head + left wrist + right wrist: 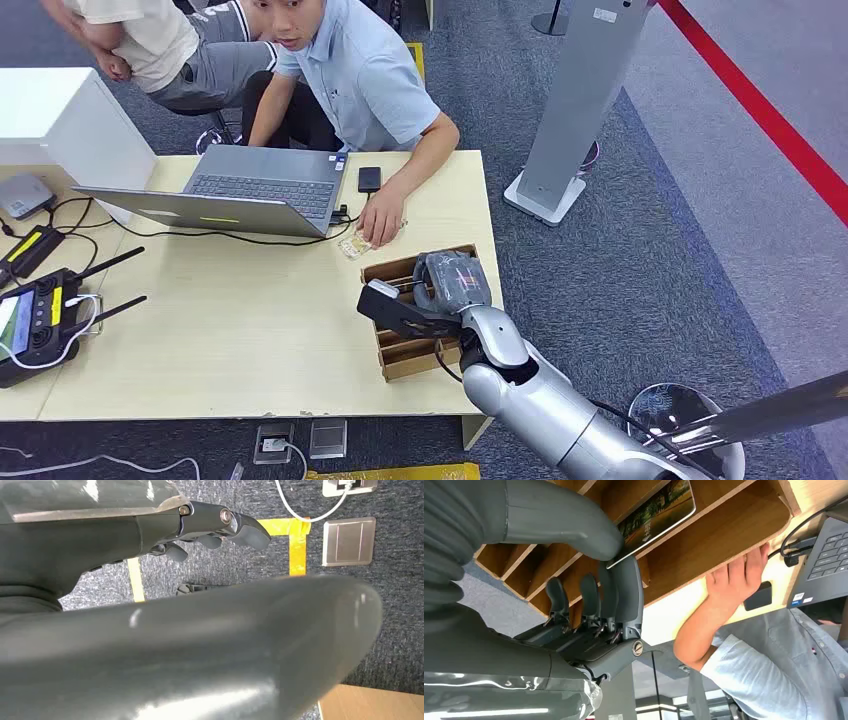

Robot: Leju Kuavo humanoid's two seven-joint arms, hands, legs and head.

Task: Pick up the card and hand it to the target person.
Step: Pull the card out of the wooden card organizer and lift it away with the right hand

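Note:
My right hand (450,282) hovers over the slotted wooden card holder (418,350) at the table's right edge. In the right wrist view the thumb and fingers (624,587) pinch a card (659,515) printed with a landscape picture, its far end still inside a slot of the wooden card holder (724,535). A person in a light blue shirt (365,75) sits across the table, one hand (381,216) resting on the tabletop just beyond the holder. My left hand (210,527) hangs over the carpet with fingers loosely curled and nothing in it.
An open laptop (235,190) and a black phone (369,179) lie near the person. A controller with antennas (45,320) sits at the left of the table (230,340). A white box (60,120) stands at back left, a grey pillar (580,100) on the right.

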